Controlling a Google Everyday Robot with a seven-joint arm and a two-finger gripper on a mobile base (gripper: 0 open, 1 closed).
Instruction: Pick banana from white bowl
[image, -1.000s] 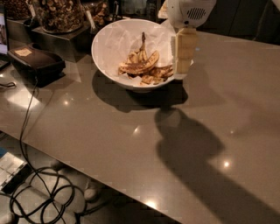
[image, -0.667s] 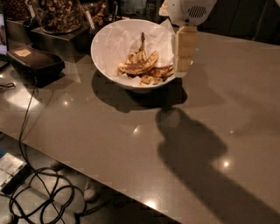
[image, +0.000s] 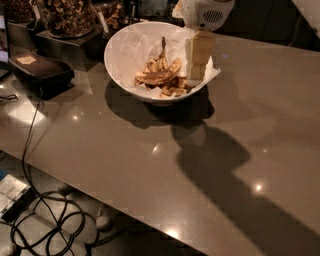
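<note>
Hanging at the 3 o'clock side of the white bowl (image: 120, 47): one gripper (image: 200, 56), pale and blocky, set low over the rim and the crinkled paper lining. Open or closed: cannot tell from this view.

Item: banana (image: 161, 73), overripe, heavily browned, lying in the bottom of the bowl among smaller brown pieces. Stem end rises toward 12 o'clock; the curved body runs roughly from 8 o'clock to 2 o'clock across the bowl floor.

Key relation: the banana lies at 9 o'clock from the gripper, just beside it, with its near tip close to the gripper's lower end. Contact between the two cannot be confirmed. The banana's long axis points nearly at the gripper rather than lying across it, so the grasp probably calls for a short shift toward 9 o'clock and a descent over the body.

Support: grey worktop (image: 150, 165), glossy, bowl at its 12 o'clock edge.

Also present: black box (image: 41, 71) at 9 o'clock of the bowl; jar of nuts (image: 67, 15) at 10 o'clock; cables (image: 45, 225) on the floor, 7 o'clock.
</note>
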